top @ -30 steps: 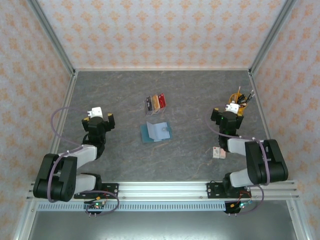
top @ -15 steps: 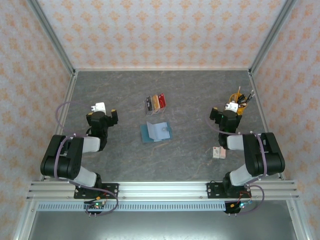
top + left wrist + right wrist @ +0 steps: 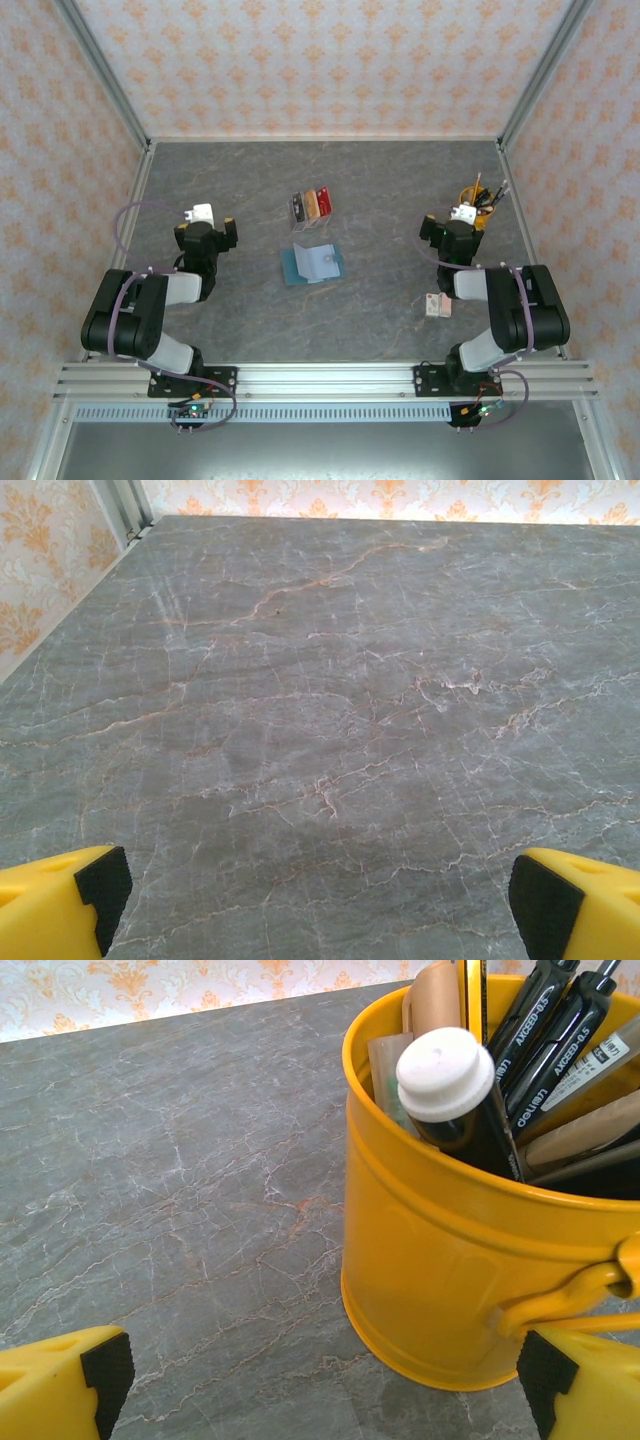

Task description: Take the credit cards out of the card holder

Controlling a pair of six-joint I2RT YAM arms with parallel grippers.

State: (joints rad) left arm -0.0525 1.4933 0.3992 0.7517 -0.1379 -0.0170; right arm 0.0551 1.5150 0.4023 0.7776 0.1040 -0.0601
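Item: card holder [image 3: 312,264], clear, standing near the middle of the table [image 3: 380,180], just beyond a separate blue object that lies opened; it sits between the two arms and well apart from both. Item: credit cards [image 3: 312,205], three, side by side in a short row, still in the holder; order from left is dark grey, tan, red. Item: left arm [image 3: 150,305], folded at the left of the table; left jaws spread wide, the yellow tips at opposite lower corners of the wrist view, with bare grey marbled table between them. Item: right arm [image 3: 510,310], folded at the right; right jaws likewise spread wide and gripping nothing. Item: yellow pen cup [image 3: 450,1260], upright just ahead of the right jaws, filled with black pens and a white-capped marker [image 3: 445,1075]. Item: small pink-and-white box [image 3: 438,305], on the table beside the right arm.
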